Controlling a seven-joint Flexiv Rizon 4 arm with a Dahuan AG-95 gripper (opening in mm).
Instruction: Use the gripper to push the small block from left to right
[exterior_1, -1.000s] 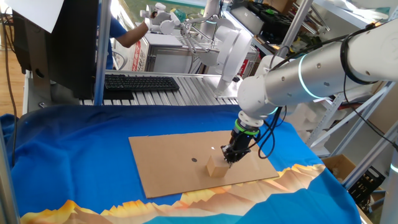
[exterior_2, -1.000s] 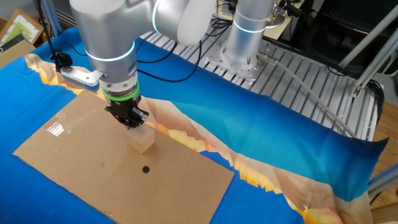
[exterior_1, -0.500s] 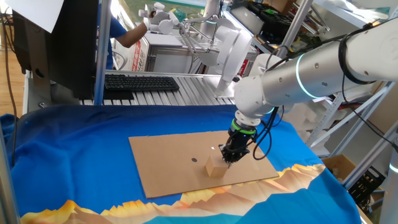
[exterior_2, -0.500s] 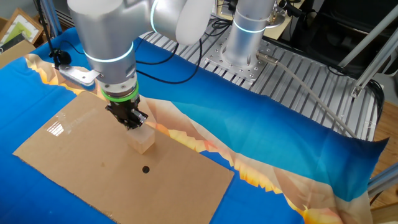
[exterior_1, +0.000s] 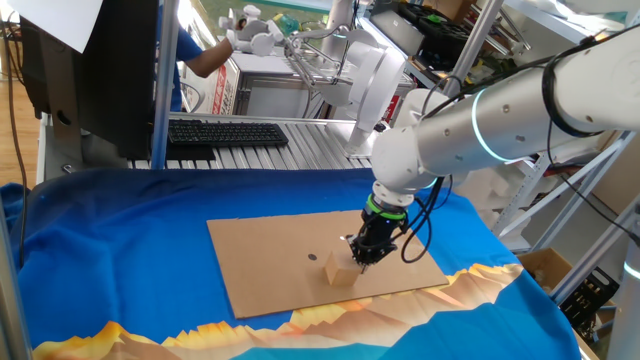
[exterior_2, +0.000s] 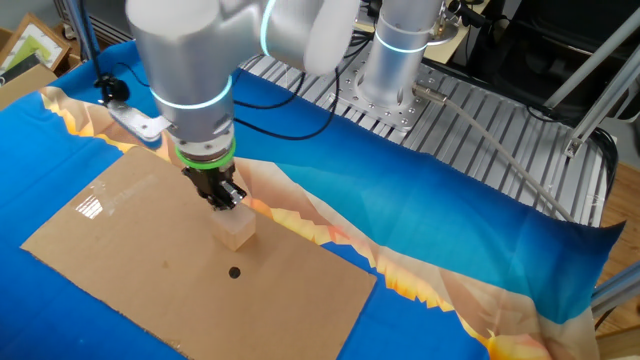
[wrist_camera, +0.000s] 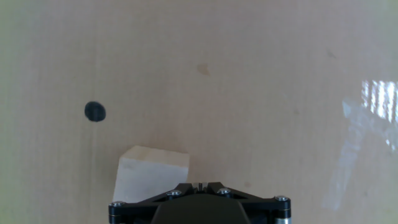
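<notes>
The small block (exterior_1: 342, 267) is a pale wooden cube on the brown cardboard sheet (exterior_1: 260, 260). It also shows in the other fixed view (exterior_2: 237, 228) and in the hand view (wrist_camera: 151, 176). The gripper (exterior_1: 362, 256) is a black narrow tip with a green ring on the white-and-grey arm. It is shut and empty, and its tip touches the block's side. In the other fixed view the gripper (exterior_2: 226, 197) sits at the block's upper edge. In the hand view the gripper (wrist_camera: 200, 185) has its jaws together, beside the block's corner.
A small dark dot mark (exterior_1: 312, 256) lies on the cardboard near the block; it also shows in the other fixed view (exterior_2: 234, 272) and the hand view (wrist_camera: 94, 112). Blue cloth (exterior_1: 120, 250) surrounds the cardboard. A keyboard (exterior_1: 225, 132) lies on the metal rails behind.
The gripper has moved with the block across the cardboard toward the dark dot mark. The block has slid along with the tip against it.
</notes>
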